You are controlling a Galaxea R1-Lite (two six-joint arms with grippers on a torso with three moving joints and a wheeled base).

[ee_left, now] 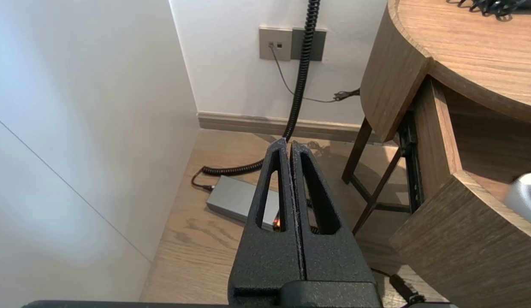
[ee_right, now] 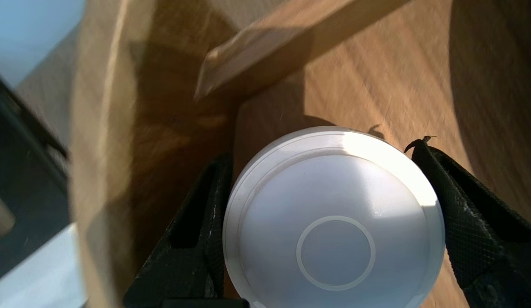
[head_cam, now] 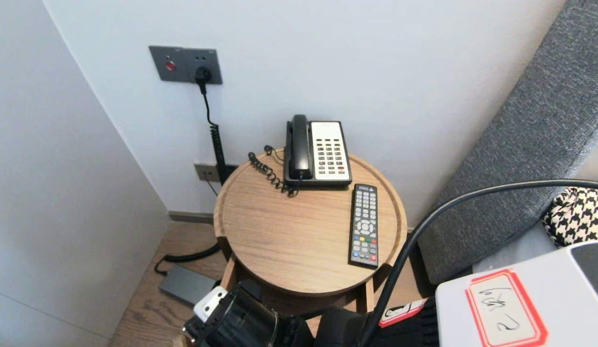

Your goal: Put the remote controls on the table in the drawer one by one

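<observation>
Right wrist view | white disc [ee_right: 333,222] | clamped inside right pincer [ee_right: 321,154]

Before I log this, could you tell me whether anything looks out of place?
Only the drawer under the round table stands pulled out; the right fingers clasp a white disc. Left fingers shut, parked beside it.

Bright, soft shadows (glare on white disc [ee_right: 333,222])

Round disc [ee_right: 333,222]: plain white, one faint ring.
Right gripper [ee_right: 321,150] and left gripper [ee_left: 289,143]: black, fine-grained texture.
Table [head_cam: 260,226]: light-brown wood grain.
Telephone [head_cam: 318,152]: black handset, white keypad panel.
Remote [head_cam: 365,225]: black (grey keys, plus red, green, yellow, blue).
Cushion [head_cam: 580,212]: black-and-white houndstooth.
Sofa [head_cam: 535,135]: mottled grey.
</observation>
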